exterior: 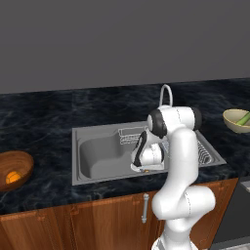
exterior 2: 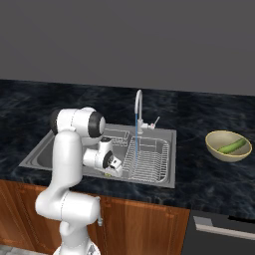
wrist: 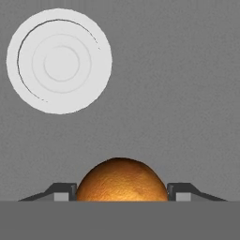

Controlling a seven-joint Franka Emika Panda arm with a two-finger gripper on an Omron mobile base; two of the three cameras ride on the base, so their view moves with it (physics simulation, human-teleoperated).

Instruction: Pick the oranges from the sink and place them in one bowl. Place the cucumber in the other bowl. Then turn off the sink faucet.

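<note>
Low in the sink (exterior: 97, 158), my gripper (wrist: 122, 192) has its two fingertips pressed against the sides of an orange (wrist: 122, 180), shut on it. The hand (exterior: 145, 168) hangs near the basin's front wall. Another orange (exterior: 13, 177) lies in the brown wooden bowl (exterior: 23, 159) on the counter at the left. The cucumber (exterior 2: 232, 147) rests in the olive-yellow bowl (exterior 2: 218, 149) at the right. A blue stream (exterior 2: 136, 137) runs from the chrome faucet (exterior 2: 138, 107).
The round drain (wrist: 59, 61) sits on the basin floor beyond the held orange. A wire basket (exterior 2: 147, 157) fills the right part of the sink. Dark marble counter (exterior: 39, 122) surrounds the basin, with wooden cabinet fronts (exterior: 97, 219) below.
</note>
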